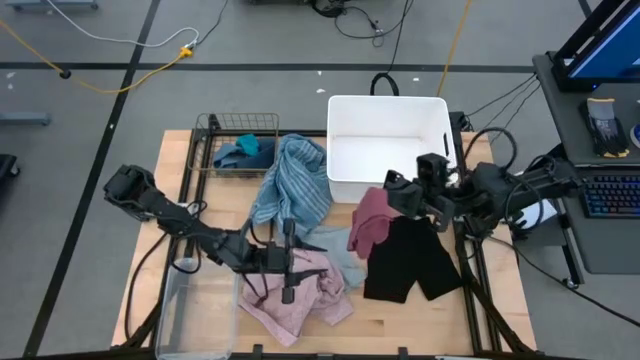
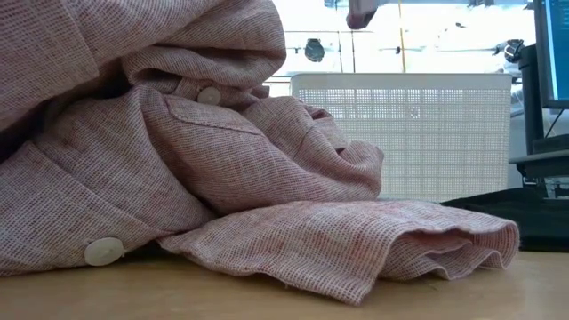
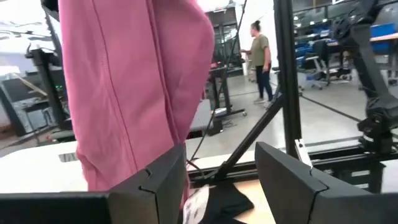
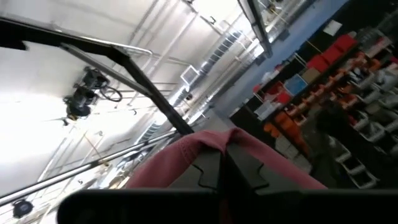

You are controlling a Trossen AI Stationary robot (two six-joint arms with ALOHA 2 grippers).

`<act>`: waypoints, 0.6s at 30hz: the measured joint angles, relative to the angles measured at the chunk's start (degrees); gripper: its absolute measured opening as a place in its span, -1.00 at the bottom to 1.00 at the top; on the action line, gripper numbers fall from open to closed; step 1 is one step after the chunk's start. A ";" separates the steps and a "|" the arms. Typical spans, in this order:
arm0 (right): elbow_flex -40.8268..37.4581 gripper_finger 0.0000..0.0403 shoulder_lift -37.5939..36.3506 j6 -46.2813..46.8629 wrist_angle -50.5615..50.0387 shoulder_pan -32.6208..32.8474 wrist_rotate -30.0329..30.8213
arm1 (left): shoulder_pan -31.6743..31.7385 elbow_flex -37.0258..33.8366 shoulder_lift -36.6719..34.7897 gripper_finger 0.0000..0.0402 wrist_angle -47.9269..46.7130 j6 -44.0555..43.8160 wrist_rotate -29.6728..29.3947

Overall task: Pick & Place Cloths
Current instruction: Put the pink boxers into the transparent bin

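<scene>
right hand (image 1: pixel 400 195) is clamping shut on the maroon cloth (image 1: pixel 372 222), hanging it right of centre | white bin (image 1: pixel 388 150) lying just above-left, probably the drop | left hand (image 1: pixel 287 270) standing part-open, empty, over the pink cloth (image 1: pixel 300 295)

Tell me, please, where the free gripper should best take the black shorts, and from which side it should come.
Probably the waistband edge of the black shorts, coming from straight above. They lie flat on the table, so a raised hem gives the fingers something to pinch. The maroon cloth hangs above that end from the right gripper, so mind it.
</scene>
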 joint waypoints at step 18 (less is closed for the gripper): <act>0.00 -1.00 7.19 8.14 5.92 -2.40 -4.51 | 0.30 0.00 -0.07 -0.02 -4.74 -13.60 -4.41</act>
